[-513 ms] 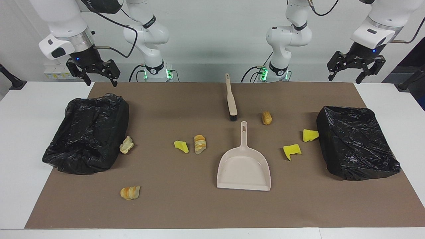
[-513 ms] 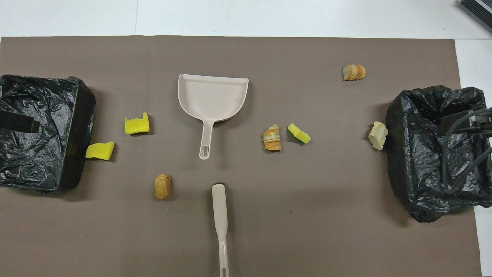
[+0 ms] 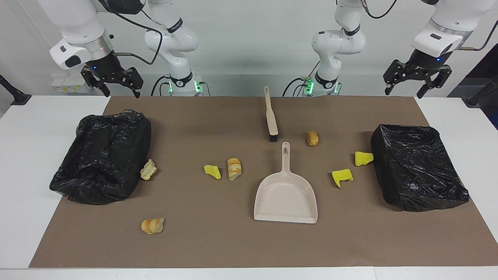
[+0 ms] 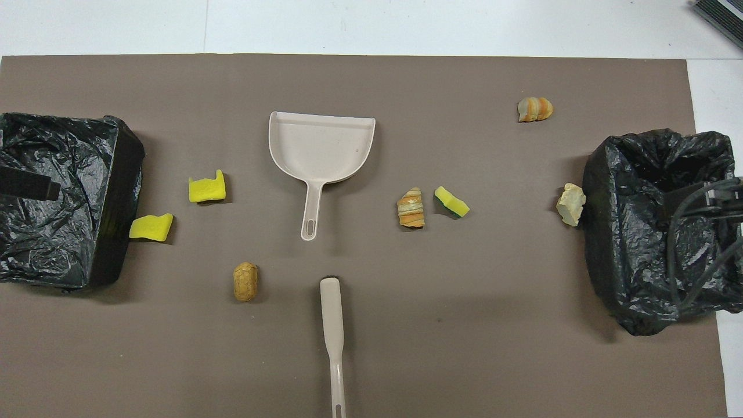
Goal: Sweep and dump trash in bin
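Facing view, read across.

- Right gripper (image 3: 113,82): empty, jaws open, up in the air at the robots' edge of the bench, above the nearer rim of one bin. It sits slightly shifted from where it was half a second ago, the only change in the scene.
- Bin, black-lined (image 3: 102,155), at the right arm's end of the mat (image 3: 218,241).
- Trash, seven bits, all loose on the mat: pale lump (image 3: 148,169) touching that bin; sliced lump (image 3: 152,225) farthest from the robots; yellow chunk (image 3: 212,171) just beside a striped lump (image 3: 234,168); brown lump (image 3: 313,138); two yellow chunks (image 3: 342,177) (image 3: 363,158) near the second bin.
- Brush (image 3: 270,114) and dustpan (image 3: 286,192): mid-mat, untouched, brush nearer the robots.
- Second bin (image 3: 418,171), at the left arm's end.
- Left gripper (image 3: 417,79): waiting aloft, jaws open, empty.

Judgement: sweeping not begun; neither tool is in hand.
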Tool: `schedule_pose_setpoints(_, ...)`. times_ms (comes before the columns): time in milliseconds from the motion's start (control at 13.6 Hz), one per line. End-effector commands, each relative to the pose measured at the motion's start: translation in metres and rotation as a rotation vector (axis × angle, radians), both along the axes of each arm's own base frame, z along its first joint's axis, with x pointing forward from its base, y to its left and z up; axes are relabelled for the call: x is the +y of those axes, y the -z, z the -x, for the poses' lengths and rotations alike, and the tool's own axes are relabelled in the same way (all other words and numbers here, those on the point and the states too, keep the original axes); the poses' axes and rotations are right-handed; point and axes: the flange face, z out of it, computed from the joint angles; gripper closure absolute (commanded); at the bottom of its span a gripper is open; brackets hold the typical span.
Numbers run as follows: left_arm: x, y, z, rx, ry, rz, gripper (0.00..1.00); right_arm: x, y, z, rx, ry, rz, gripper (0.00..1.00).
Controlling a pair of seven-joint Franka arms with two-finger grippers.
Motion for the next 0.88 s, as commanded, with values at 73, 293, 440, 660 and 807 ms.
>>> schedule_pose_setpoints(73, 0.003, -0.004, 0.003, 0.007, 0.002, -0.017, 0.0, 0.01, 0.002, 0.011, -0.004, -0.037, -0.017, 0.0)
schedule_pose_setpoints(293, 0.003, -0.004, 0.003, 0.007, 0.003, -0.017, 0.0, 0.015, 0.003, 0.01, -0.006, -0.05, -0.015, 0.0)
schedule_pose_setpoints(440, 0.003, -0.004, 0.003, 0.007, 0.003, -0.017, 0.0, 0.017, 0.007, 0.007, 0.0, -0.057, -0.015, 0.0)
schedule_pose_setpoints(660, 0.003, -0.004, 0.003, 0.007, 0.003, -0.017, 0.0, 0.035, 0.02, -0.006, 0.016, -0.105, -0.013, 0.0)
schedule_pose_setpoints(807, 0.003, -0.004, 0.003, 0.007, 0.003, -0.017, 0.0, 0.061, 0.026, -0.015, -0.004, -0.143, -0.018, 0.0)
